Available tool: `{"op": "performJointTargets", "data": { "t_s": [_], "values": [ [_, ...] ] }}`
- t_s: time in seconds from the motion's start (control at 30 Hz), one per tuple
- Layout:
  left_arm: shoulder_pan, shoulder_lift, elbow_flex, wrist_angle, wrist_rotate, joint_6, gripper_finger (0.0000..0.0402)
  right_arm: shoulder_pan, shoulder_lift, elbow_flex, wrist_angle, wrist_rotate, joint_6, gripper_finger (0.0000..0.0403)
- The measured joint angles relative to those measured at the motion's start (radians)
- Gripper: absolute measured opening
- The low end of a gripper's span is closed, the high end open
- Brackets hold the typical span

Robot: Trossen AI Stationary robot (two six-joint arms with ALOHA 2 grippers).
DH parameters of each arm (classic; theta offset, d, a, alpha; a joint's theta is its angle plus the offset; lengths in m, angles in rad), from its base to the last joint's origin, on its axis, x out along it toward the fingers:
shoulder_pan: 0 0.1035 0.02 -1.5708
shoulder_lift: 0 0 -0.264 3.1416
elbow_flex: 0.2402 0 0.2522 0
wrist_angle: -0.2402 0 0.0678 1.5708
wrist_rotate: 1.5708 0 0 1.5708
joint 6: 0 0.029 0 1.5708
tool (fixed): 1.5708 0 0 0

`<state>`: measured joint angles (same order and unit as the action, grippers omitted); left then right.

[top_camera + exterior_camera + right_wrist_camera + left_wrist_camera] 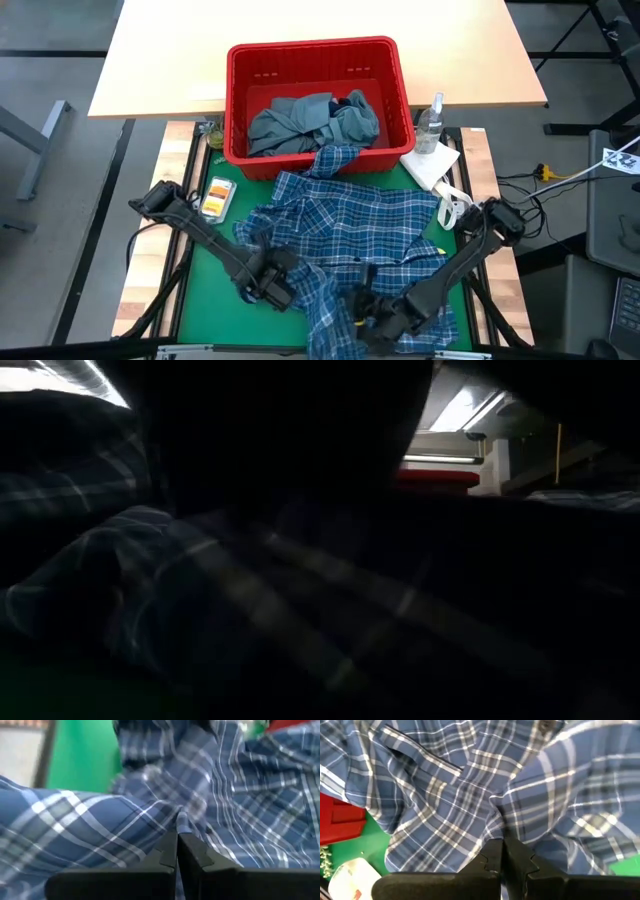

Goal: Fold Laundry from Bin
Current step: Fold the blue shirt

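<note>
High view: a green mat [200, 262] covers the work table, flanked by pale wooden slats [148, 262]; a light wooden tabletop [170, 50] lies beyond, grey floor around. The blue-white plaid shirt [345, 235] lies spread and rumpled on the mat, one edge draped over the rim of the red slotted plastic bin [245, 95], which holds grey-blue garments [300, 120]. Left gripper [501, 860] and right gripper [177, 851] each pinch a fold of the shirt, fingers pressed together. Low view: mostly dark cloth; the room behind is barely discernible.
</note>
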<state>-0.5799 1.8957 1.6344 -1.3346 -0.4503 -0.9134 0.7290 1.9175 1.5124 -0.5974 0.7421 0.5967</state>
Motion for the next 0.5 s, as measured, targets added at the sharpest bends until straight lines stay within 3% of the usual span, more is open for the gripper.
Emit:
{"op": "performJointTargets", "data": {
  "t_s": [0.1,0.23,0.5],
  "values": [
    [-0.033,0.0,0.0,-0.012,0.014,0.0,0.0,-0.035,0.0,0.0,-0.087,-0.056,0.015,0.0009],
    [-0.075,0.0,-0.01,-0.008,0.016,-0.01,0.0,-0.067,0.0,0.0,-0.173,-0.055,0.027,0.0009],
    [-0.133,0.0,-0.152,-0.008,-0.007,-0.12,0.0,-0.122,0.001,0.0,-0.272,-0.082,-0.037,0.0009]
  ]
}}
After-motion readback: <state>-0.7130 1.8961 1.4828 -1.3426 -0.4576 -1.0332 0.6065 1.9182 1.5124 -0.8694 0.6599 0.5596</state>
